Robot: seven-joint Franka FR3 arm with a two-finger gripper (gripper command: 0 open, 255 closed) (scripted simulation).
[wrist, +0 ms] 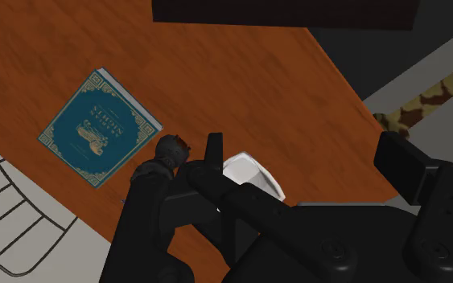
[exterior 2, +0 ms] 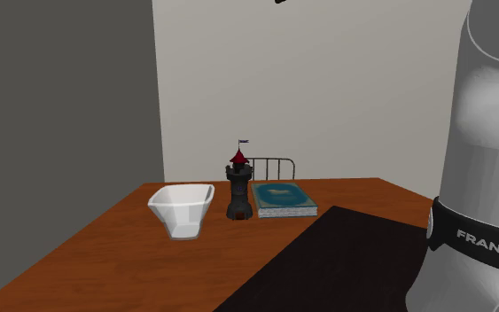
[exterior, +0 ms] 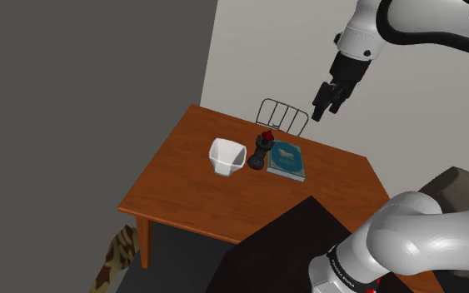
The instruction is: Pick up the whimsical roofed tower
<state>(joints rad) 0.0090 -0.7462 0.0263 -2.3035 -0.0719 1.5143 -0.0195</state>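
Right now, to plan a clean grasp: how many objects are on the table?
3: white bowl at the shoulder view's left, dark tower in the middle, blue book on its right.

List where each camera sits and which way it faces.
Shoulder view: high beside the stand, looking down over the table; arm and gripper show.
Second exterior view: low by the robot's base, facing across the table to the wall.
Wrist view: rides the gripper, looking down at the table; its open fingers show.
All three share the tower, bowl and book.
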